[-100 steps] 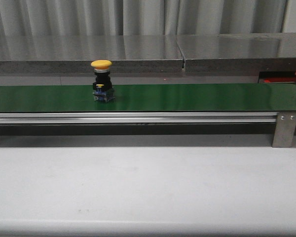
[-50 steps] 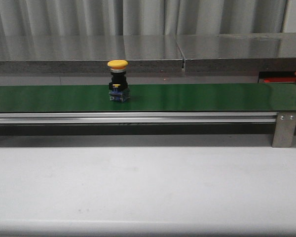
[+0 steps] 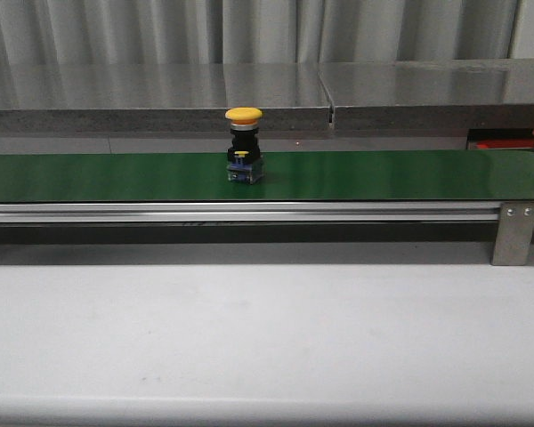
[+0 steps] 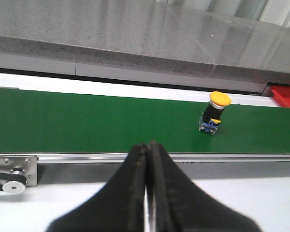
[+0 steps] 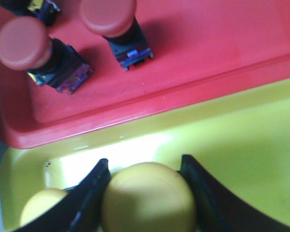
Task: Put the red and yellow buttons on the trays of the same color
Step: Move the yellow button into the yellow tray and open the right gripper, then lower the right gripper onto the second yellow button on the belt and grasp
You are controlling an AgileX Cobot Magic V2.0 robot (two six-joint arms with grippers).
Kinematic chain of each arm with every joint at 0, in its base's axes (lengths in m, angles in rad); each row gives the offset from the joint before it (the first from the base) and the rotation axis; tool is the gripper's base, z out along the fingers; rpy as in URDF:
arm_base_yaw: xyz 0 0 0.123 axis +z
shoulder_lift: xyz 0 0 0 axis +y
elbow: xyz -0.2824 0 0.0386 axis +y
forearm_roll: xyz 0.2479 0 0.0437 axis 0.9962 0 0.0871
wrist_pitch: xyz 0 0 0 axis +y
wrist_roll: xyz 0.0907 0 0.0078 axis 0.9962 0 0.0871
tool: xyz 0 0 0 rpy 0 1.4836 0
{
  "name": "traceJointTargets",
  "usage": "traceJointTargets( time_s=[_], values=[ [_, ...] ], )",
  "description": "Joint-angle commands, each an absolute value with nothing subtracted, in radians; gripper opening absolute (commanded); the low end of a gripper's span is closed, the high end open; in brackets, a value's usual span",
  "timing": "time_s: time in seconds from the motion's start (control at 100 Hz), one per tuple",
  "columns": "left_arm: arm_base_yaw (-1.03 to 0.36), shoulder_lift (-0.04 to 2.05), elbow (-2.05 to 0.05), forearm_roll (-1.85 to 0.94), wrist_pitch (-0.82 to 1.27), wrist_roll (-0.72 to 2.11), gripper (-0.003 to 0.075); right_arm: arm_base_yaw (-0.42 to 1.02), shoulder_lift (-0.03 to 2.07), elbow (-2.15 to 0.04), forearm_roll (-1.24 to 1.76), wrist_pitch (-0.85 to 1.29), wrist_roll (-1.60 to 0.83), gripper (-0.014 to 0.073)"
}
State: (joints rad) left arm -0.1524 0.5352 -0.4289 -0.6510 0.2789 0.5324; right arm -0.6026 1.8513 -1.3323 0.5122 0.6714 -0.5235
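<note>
Two black fingers of the right gripper (image 5: 147,193) close on the domed top of a yellow push button (image 5: 147,198), one finger pressed to each side of the cap. This held button hangs over the bare floor of a glossy yellow tray (image 5: 241,145). At about 8 o'clock from it, touching the outside of one finger, the cap of a second yellow button (image 5: 41,208) shows at the picture's lower edge. Beyond the yellow tray's rim, toward 12 o'clock, a flat red tray (image 5: 208,43) sits edge to edge with it. On it two red-capped buttons lie tilted on dark bodies: one (image 5: 108,17) near 12 o'clock, another (image 5: 21,43) near 10 o'clock.

The left gripper (image 4: 148,159) has its two black fingers pressed flat together, holding nothing. It hovers over the white tabletop (image 4: 261,203), just short of the aluminium side rail. A yellow mushroom-capped button on a black and blue base (image 4: 213,113) stands upright on the long green belt (image 4: 87,125), at roughly 2 o'clock from these fingertips and well apart. In the front view the same button (image 3: 244,147) stands a little left of the belt's middle. A grey stone-like ledge (image 3: 160,89) runs behind the belt. Neither arm shows in that view.
</note>
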Motion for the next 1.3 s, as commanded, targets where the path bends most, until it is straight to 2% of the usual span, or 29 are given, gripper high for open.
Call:
traceJointTargets(
  time_s=[0.0, 0.36, 0.41, 0.56, 0.65, 0.99, 1.29],
  values=[
    [-0.161, 0.535, -0.457, -0.672, 0.22, 0.534, -0.0019, -0.608, 1.832, -1.356, 0.541, 0.627, -0.536, 0.0257],
    [-0.161, 0.535, -0.457, -0.672, 0.22, 0.534, -0.0019, -0.608, 1.891, -1.356, 0.541, 0.637, -0.541, 0.0274],
    [-0.161, 0.535, -0.457, -0.672, 0.22, 0.534, -0.0019, -0.608, 1.892, -1.356, 0.541, 0.639, -0.544, 0.0322],
    [-0.161, 0.535, -0.457, -0.672, 0.22, 0.534, -0.0019, -0.608, 1.885, -1.359, 0.541, 0.64, -0.549, 0.0581],
    [-0.161, 0.535, -0.457, -0.672, 0.22, 0.534, -0.0019, -0.608, 1.87, -1.359, 0.541, 0.641, -0.549, 0.0657],
    [-0.161, 0.535, -0.457, -0.672, 0.22, 0.534, -0.0019, -0.587, 1.709, -1.36, 0.541, 0.657, -0.581, 0.0657],
    [-0.161, 0.535, -0.457, -0.672, 0.22, 0.534, -0.0019, -0.407, 1.548, -1.359, 0.64, 0.786, -0.799, 0.0656]
  ],
)
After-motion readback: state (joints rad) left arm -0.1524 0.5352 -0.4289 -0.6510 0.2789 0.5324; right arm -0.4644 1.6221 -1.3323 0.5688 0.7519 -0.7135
